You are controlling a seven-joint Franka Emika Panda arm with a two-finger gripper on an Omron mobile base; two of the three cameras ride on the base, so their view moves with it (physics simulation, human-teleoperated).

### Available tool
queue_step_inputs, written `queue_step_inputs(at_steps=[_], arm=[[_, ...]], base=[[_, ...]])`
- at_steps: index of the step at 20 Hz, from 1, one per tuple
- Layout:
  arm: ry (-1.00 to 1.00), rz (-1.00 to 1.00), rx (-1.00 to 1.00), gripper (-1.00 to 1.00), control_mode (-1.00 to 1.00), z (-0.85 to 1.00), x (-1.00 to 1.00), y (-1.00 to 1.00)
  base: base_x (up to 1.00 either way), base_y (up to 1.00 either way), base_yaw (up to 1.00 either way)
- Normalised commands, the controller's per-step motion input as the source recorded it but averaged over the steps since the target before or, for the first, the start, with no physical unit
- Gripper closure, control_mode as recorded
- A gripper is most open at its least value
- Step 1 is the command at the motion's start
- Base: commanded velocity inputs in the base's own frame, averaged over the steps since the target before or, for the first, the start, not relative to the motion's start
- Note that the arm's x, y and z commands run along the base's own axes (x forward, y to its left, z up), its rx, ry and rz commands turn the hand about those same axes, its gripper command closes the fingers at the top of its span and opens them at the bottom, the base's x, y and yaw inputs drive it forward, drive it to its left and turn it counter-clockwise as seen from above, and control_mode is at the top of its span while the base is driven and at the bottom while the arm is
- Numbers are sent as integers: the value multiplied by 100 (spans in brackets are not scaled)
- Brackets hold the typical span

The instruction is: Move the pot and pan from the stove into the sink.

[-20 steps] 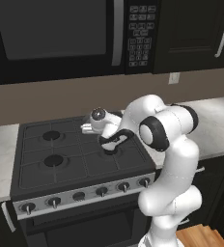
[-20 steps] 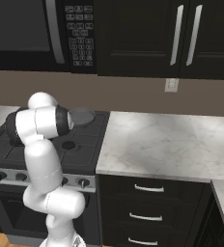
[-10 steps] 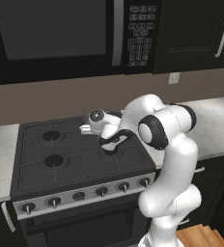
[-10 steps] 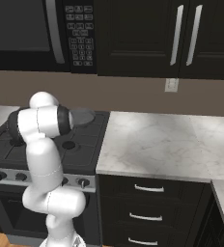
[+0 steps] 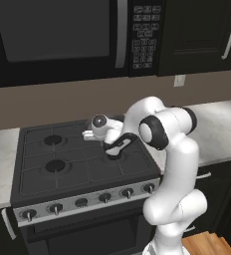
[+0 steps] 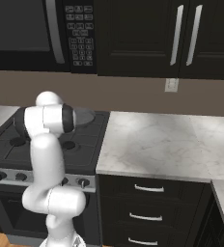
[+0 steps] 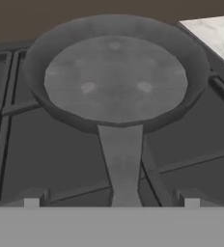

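Hand view: pan (image 7: 115, 82) on black stove (image 7: 46, 159)

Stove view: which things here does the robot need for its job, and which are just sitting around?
For the job:
- pan, sitting on the stove
- gripper, open, above the pan's handle

Just there:
- microwave
- marble counter
- upper cabinets
- drawers
- wall outlet
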Motion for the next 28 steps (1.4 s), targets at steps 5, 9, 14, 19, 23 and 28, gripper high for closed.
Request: queue_step_inputs(at_steps=[5,9,14,19,23,28], arm=[[0,0,0,-100,-100,-28,23,0],[0,0,0,-100,-100,-27,18,0],[0,0,0,-100,-100,-14,12,0],[0,0,0,-100,-100,0,0,0],[0,0,0,100,-100,0,0,0],[0,-2,0,100,-100,5,1,0]], base=[[0,0,0],[0,0,0],[0,0,0],[0,0,0],[0,0,0],[0,0,0]])
